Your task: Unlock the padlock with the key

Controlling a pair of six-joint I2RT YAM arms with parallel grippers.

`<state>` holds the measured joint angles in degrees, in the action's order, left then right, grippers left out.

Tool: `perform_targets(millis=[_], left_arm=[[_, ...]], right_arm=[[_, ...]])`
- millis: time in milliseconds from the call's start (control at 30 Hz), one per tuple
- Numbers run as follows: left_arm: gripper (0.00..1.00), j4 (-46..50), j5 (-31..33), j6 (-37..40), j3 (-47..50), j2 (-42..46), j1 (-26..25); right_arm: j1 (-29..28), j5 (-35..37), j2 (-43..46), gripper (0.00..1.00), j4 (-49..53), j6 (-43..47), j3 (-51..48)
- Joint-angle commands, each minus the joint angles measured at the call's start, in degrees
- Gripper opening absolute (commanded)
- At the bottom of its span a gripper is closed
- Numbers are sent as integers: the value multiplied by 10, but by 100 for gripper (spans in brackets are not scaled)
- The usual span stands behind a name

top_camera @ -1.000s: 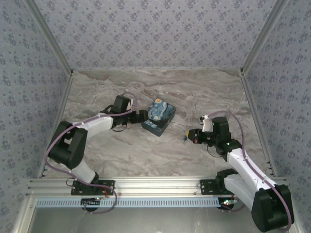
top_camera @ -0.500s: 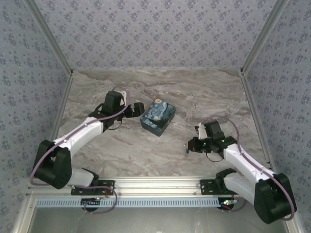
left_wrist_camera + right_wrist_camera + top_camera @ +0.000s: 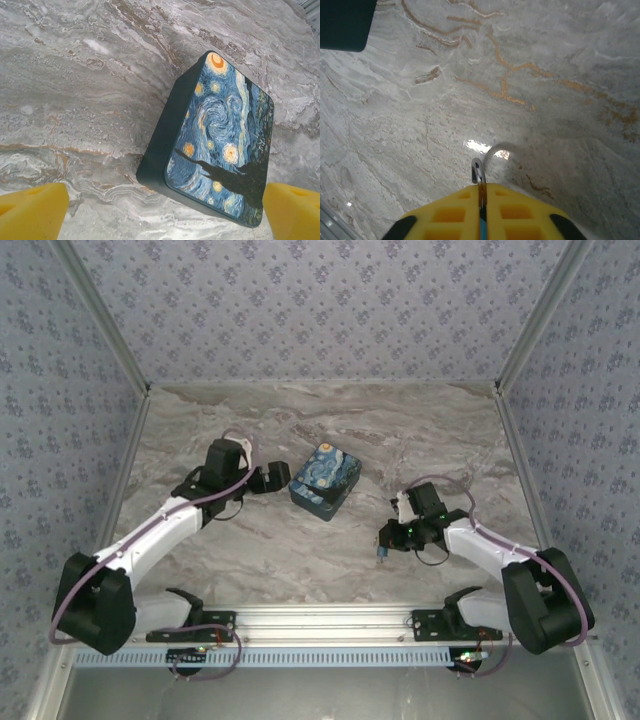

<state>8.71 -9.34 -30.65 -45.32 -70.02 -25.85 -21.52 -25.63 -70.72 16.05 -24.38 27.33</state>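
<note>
Your right gripper [image 3: 481, 192] is clenched on the padlock [image 3: 478, 171] — its thin silvery shackle pokes out in front, close over the marble table [image 3: 545, 75] — while your left gripper [image 3: 278, 477] is released wide, facing the painted box [image 3: 220, 135] just beside it without touching.

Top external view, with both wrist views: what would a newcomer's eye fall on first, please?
The box, printed with a swirling blue-and-yellow night sky, stands out mid-way on the marble table, the open left gripper beside it. Nearer the front, the right gripper pinches the padlock in its yellow fingers, silvery shackle poking out.
</note>
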Motion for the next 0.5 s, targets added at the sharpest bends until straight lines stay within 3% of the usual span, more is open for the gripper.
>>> perform_targets(millis=[0,300,467], left_arm=[[99,15,9,-3,-3,29,3],[99,50,48,17,-19,58,4],[99,70,180,37,-4,115,5]], right_arm=[[1,11,0,21,-3,14,16],[38,47,54,36,65,67,72],[90,108,115,55,71,107,94]])
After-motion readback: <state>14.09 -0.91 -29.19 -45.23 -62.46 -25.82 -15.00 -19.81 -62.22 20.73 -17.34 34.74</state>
